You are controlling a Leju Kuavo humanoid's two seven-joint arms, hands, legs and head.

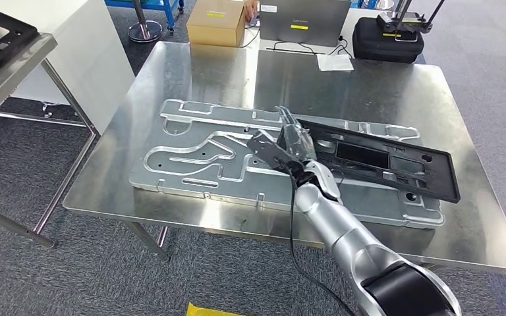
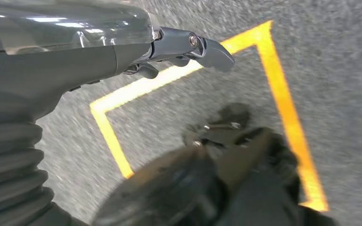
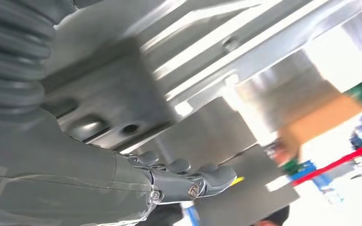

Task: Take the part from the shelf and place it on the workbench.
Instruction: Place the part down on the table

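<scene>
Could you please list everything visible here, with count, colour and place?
workbench: one, shiny steel, centre of the head view.
metal fixture plate: one, silver, flat on the workbench.
black part: one, black, lying on the plate's right half.
cardboard box: one, tan, beyond the workbench's far edge.
laptop: one, grey, beside the box.
black case: one, black, at the far right.
paper sheet: one, white, on the workbench's far edge.
shelf: one, grey, at the left edge.
floor tape: yellow, on grey carpet.
right hand: at the part's left end; grip unclear.
left hand: hangs over the floor, empty.
</scene>
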